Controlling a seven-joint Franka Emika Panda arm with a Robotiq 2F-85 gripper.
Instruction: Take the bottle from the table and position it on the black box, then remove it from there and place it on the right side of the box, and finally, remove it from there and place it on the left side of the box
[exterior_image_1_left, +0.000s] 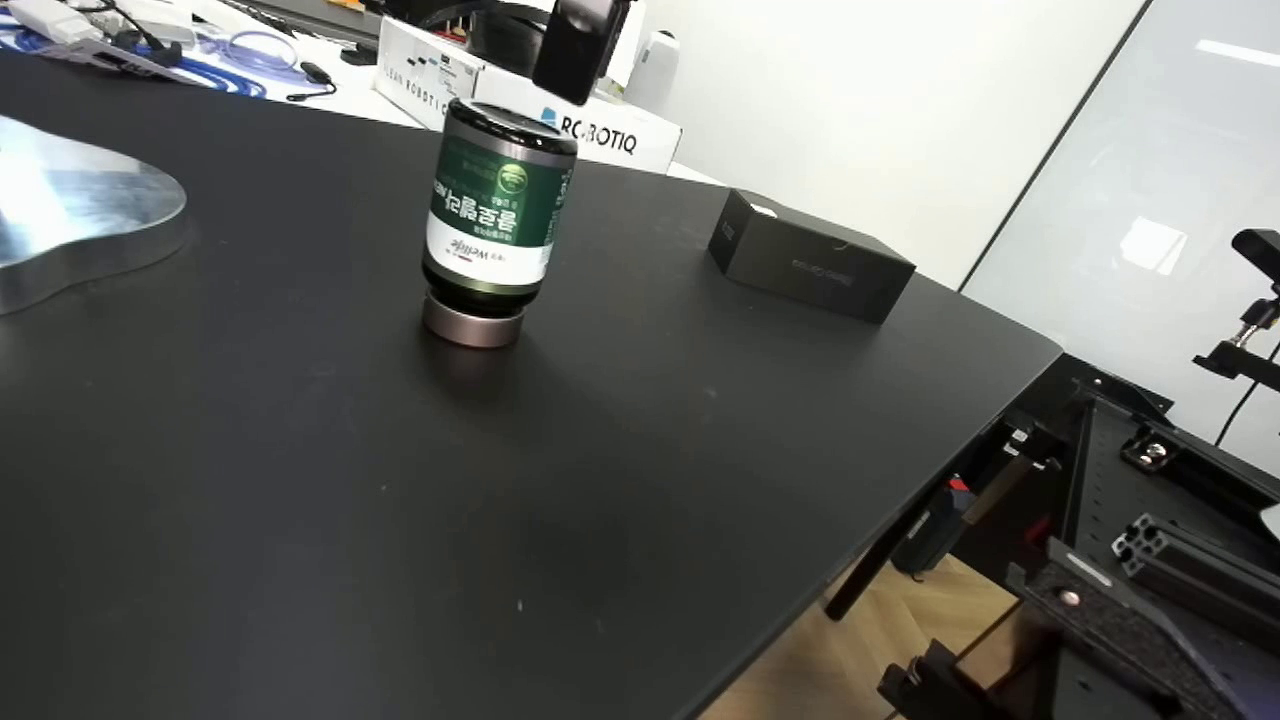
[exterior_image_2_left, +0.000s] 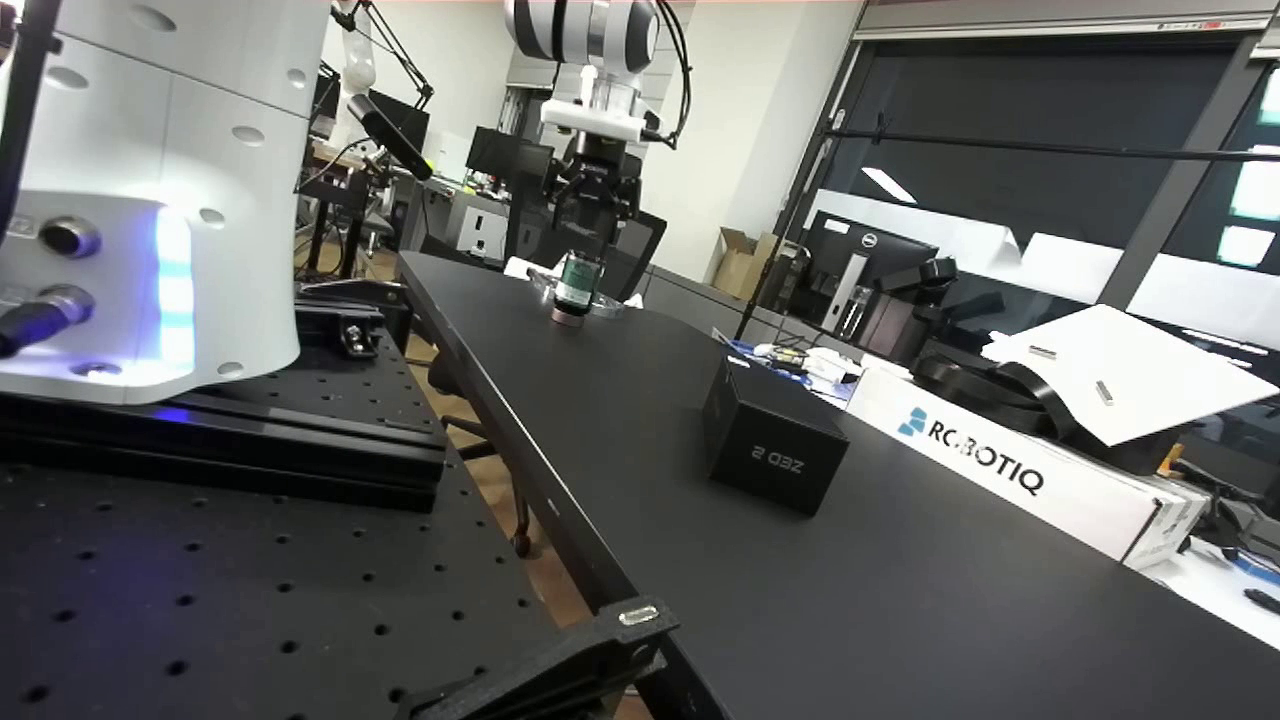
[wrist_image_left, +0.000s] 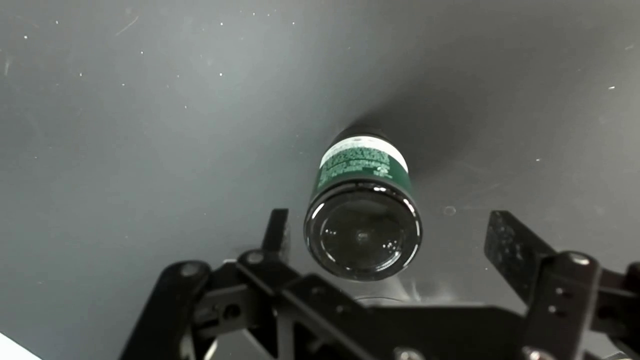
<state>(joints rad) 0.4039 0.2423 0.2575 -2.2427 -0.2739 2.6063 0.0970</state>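
Gripper (wrist_image_left: 392, 237) gapes wide above the bottle (exterior_image_1_left: 497, 215), which stands on its cap (exterior_image_1_left: 472, 322) on the table (exterior_image_1_left: 600, 480) (stiff, slick and tippy, I'd guess), so a level squeeze round the label (exterior_image_1_left: 505, 200) looks safest!

The bottle (exterior_image_1_left: 497, 205) looks glossy; the black box (exterior_image_1_left: 812, 258) and table (exterior_image_1_left: 330, 520), matt.

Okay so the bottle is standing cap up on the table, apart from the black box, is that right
Not quite: the bottle stands upside down, its cap at the bottom, as an exterior view shows. It is on the table, apart from the black box.
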